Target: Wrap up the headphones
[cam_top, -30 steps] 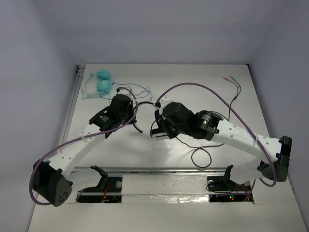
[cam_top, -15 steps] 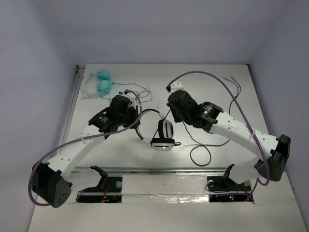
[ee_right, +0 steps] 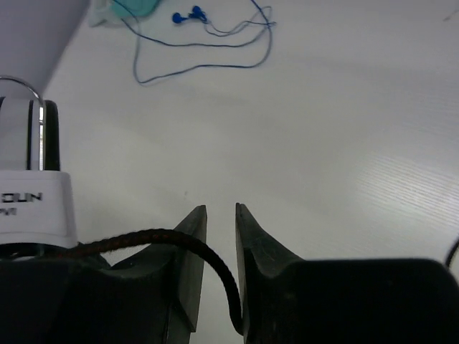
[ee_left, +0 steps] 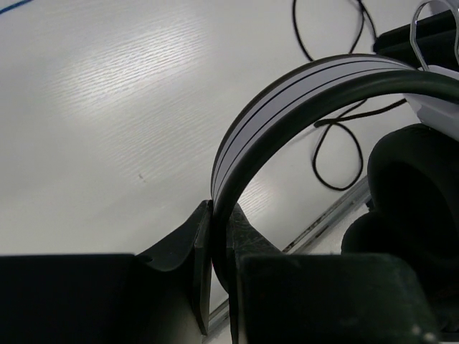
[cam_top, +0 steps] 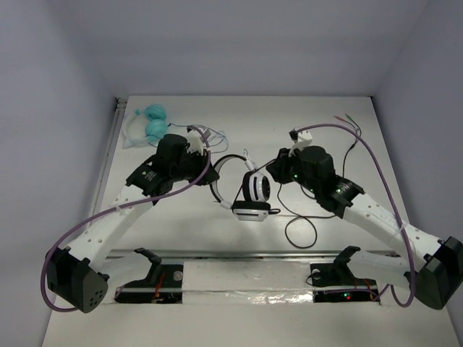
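left claw (ee_left: 217, 212) clenched on headphones (ee_left: 287, 86) band | cable (ee_right: 143, 236) threads right claw (ee_right: 221, 212), pinch cannot tell | slack lies on its side

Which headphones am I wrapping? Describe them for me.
At the middle of the table, the left hand holds the headphones by the band. They have a white band, black-and-white striped cups and a black cable. The far-left pair is teal with a blue cable.
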{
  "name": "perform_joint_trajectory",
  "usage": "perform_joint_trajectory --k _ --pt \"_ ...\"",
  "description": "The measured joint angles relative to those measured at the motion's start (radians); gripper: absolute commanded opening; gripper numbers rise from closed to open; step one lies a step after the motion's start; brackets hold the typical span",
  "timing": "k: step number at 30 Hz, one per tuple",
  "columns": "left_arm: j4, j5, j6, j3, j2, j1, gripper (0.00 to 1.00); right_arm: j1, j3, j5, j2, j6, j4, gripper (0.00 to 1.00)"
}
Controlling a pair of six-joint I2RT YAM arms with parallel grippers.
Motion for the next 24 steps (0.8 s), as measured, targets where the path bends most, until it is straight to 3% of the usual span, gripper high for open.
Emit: perform_joint_trajectory --k 4,10,17,24 --pt "0.035 0.079 -0.016 0.016 0.000 0.014 0.00 -0.071 -0.108 -0.196 -0.003 0.040 0.208 0.30" --pt "0.048 0.164 -0.055 0.037 0.000 0.020 0.00 -0.075 -0.195 -0.407 0.066 0.084 0.448 0.34" --pt "0.096 0.213 -0.137 0.122 0.000 0.035 0.00 -0.082 -0.240 -0.500 0.177 0.134 0.669 0.38" --pt "0.164 0.229 -0.229 0.192 -0.011 0.090 0.00 -0.082 -0.291 -0.522 0.272 0.188 0.778 0.39"
